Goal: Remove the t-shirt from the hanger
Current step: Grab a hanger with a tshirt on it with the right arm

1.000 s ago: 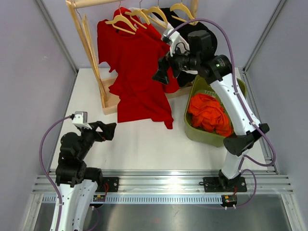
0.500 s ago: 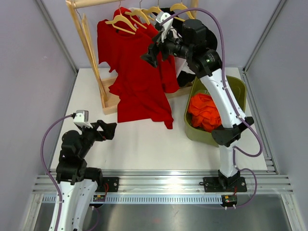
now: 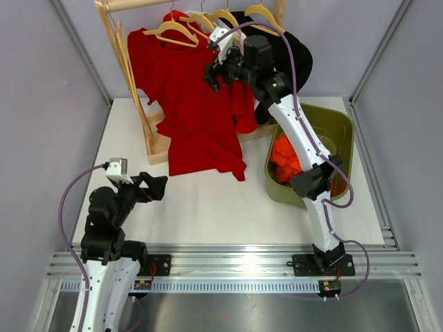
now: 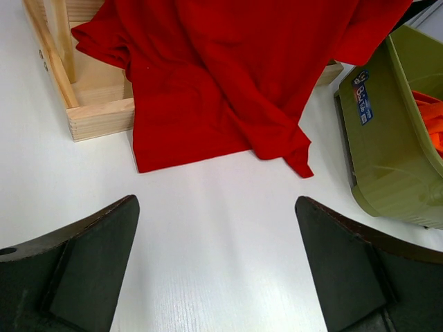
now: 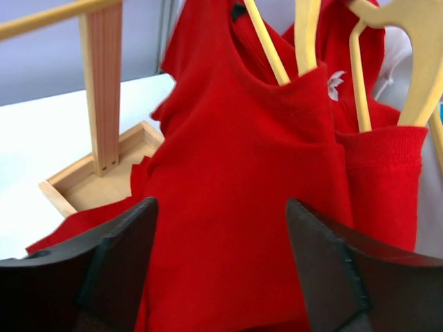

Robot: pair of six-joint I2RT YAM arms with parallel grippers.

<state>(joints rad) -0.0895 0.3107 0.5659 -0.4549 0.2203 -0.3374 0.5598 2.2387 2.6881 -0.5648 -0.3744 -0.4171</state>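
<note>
A red t-shirt (image 3: pixel 197 104) hangs from a pale wooden hanger (image 3: pixel 169 29) on the rack, its hem draped onto the table. My right gripper (image 3: pixel 212 72) is high at the rack, against the shirt's shoulder. In the right wrist view its jaws (image 5: pixel 221 207) stand open with the red t-shirt (image 5: pixel 235 173) filling the gap and the hanger arm (image 5: pixel 266 45) rising out of the collar. My left gripper (image 3: pixel 160 187) hovers well above the white table, open and holding nothing (image 4: pixel 216 204), with the shirt's hem (image 4: pixel 221 76) ahead of it.
Behind the first shirt, a second red shirt (image 5: pixel 377 180) hangs on its own hanger, and a black garment (image 3: pixel 297 48) hangs further right. The wooden rack has an upright (image 3: pixel 128 76) and a base frame (image 3: pixel 158 142). A green bin (image 3: pixel 342 124) with orange cloth (image 3: pixel 284 155) stands at the right.
My right arm has shifted a little left along the rack to the shirt's shoulder, and the shirt has shifted left on the rack. The left arm has not moved.
</note>
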